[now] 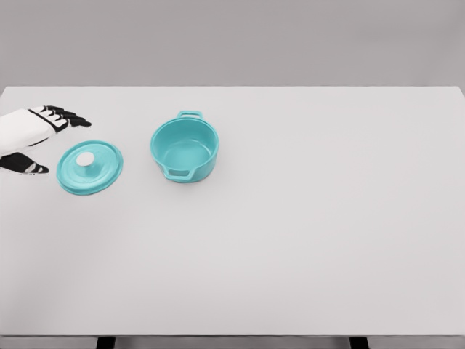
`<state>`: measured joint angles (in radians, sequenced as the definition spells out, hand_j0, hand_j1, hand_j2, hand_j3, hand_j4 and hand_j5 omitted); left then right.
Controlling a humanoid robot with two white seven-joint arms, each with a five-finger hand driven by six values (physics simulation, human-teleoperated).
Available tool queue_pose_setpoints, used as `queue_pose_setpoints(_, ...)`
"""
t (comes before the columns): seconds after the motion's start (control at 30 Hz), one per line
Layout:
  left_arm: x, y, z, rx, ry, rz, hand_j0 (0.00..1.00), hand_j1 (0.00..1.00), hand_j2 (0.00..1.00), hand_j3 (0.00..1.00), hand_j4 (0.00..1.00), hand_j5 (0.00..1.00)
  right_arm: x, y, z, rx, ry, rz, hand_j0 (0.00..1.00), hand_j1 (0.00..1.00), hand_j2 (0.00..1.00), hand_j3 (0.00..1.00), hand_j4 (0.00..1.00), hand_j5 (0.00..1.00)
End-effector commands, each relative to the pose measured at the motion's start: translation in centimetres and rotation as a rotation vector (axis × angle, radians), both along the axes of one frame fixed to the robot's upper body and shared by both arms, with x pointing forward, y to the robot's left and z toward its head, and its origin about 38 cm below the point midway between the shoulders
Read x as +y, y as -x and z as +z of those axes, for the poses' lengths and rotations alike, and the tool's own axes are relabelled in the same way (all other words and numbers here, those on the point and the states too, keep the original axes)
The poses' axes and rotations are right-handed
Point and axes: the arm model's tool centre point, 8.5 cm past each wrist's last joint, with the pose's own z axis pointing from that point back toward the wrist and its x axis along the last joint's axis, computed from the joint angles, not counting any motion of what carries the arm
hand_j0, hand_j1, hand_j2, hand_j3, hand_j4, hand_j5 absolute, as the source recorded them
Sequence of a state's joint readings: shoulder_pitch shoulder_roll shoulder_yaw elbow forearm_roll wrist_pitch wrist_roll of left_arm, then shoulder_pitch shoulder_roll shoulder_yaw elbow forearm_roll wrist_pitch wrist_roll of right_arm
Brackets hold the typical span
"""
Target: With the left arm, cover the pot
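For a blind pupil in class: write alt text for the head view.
A white robot left hand, fingers spread, hovers at the left edge of a white table beside a teal lid lying flat. The open teal pot stands just right of the lid.

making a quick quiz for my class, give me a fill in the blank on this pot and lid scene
1. The teal lid lies on the table to the ____ of the pot in the head view.
2. The pot is ____, with nothing inside it.
3. The knob in the middle of the lid is ____ in colour.
4. The left hand is open and holds ____.

Missing words: left; uncovered; white; nothing
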<state>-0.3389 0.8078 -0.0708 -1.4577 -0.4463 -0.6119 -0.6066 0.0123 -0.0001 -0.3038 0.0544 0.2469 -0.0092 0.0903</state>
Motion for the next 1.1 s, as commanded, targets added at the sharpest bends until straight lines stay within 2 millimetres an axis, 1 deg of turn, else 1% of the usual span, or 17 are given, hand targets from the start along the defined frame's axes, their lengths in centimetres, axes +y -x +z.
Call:
queue_pose_setpoints(0.0, 0.1, -0.1, -3.1, 0.098, -0.003, 0.005, 0.91, 0.91, 0.91, 0.91, 0.91, 0.91, 0.0, 0.0, 0.0, 0.001, 0.000, 0.000, 1.00, 1.00, 1.00, 1.00, 1.00, 1.00)
queue_pose_setpoints(0.03, 0.1, -0.4, -3.5, 0.111, -0.005, 0.007, 0.87, 0.87, 0.87, 0.87, 0.87, 0.87, 0.0, 0.0, 0.0, -0.001, 0.000, 0.000, 1.00, 1.00, 1.00, 1.00, 1.00, 1.00)
queue_pose_setpoints(0.1, -0.1, -0.4, -3.9, 0.123, -0.005, 0.003, 0.87, 0.87, 0.87, 0.87, 0.87, 0.87, 0.0, 0.0, 0.0, 0.001, 0.000, 0.000, 1.00, 1.00, 1.00, 1.00, 1.00, 1.00)
queue_pose_setpoints(0.13, -0.3, -0.4, -4.1, 0.128, -0.005, -0.001, 0.84, 0.84, 0.84, 0.84, 0.84, 0.84, 0.0, 0.0, 0.0, 0.001, 0.000, 0.000, 1.00, 1.00, 1.00, 1.00, 1.00, 1.00)
queue_pose_setpoints(0.3, -0.7, -0.4, -4.4, 0.135, -0.003, -0.010, 0.77, 0.77, 0.77, 0.77, 0.77, 0.77, 0.0, 0.0, 0.0, 0.001, 0.000, 0.000, 1.00, 1.00, 1.00, 1.00, 1.00, 1.00)
queue_pose_setpoints(0.33, -0.8, -0.6, -4.2, 0.129, -0.004, -0.013, 0.77, 0.77, 0.77, 0.77, 0.77, 0.77, 0.0, 0.0, 0.0, 0.001, 0.000, 0.000, 1.00, 1.00, 1.00, 1.00, 1.00, 1.00)
queue_pose_setpoints(0.53, -0.9, -1.1, -4.3, 0.137, -0.008, -0.015, 0.77, 0.77, 0.77, 0.77, 0.77, 0.77, 0.0, 0.0, 0.0, -0.001, 0.000, 0.000, 1.00, 1.00, 1.00, 1.00, 1.00, 1.00)
queue_pose_setpoints(0.63, -0.7, -1.3, -5.0, 0.157, -0.003, -0.002, 0.77, 0.77, 0.77, 0.77, 0.77, 0.77, 0.0, 0.0, 0.0, -0.001, 0.000, 0.000, 1.00, 1.00, 1.00, 1.00, 1.00, 1.00)
queue_pose_setpoints(0.73, -0.7, -1.9, -5.2, 0.169, -0.011, 0.000, 0.77, 0.77, 0.77, 0.77, 0.77, 0.77, 0.0, 0.0, 0.0, 0.001, 0.000, 0.000, 1.00, 1.00, 1.00, 1.00, 1.00, 1.00)
queue_pose_setpoints(0.83, -0.8, -1.9, -5.3, 0.173, -0.013, -0.003, 0.77, 0.77, 0.77, 0.77, 0.77, 0.77, 0.0, 0.0, 0.0, 0.001, 0.000, 0.000, 1.00, 1.00, 1.00, 1.00, 1.00, 1.00)
queue_pose_setpoints(0.87, -1.2, -2.0, -5.6, 0.174, -0.004, -0.007, 0.77, 0.77, 0.77, 0.77, 0.77, 0.77, 0.0, 0.0, 0.0, 0.001, 0.000, 0.000, 1.00, 1.00, 1.00, 1.00, 1.00, 1.00)
queue_pose_setpoints(1.0, -1.4, -2.4, -6.3, 0.188, 0.011, 0.001, 0.77, 0.77, 0.77, 0.77, 0.77, 0.77, 0.0, 0.0, 0.0, -0.001, 0.000, 0.000, 1.00, 1.00, 1.00, 1.00, 1.00, 1.00)
queue_pose_setpoints(1.07, -1.2, -2.5, -6.5, 0.195, 0.014, 0.009, 0.77, 0.77, 0.77, 0.77, 0.77, 0.77, 0.0, 0.0, 0.0, 0.001, 0.000, 0.000, 1.00, 1.00, 1.00, 1.00, 1.00, 1.00)
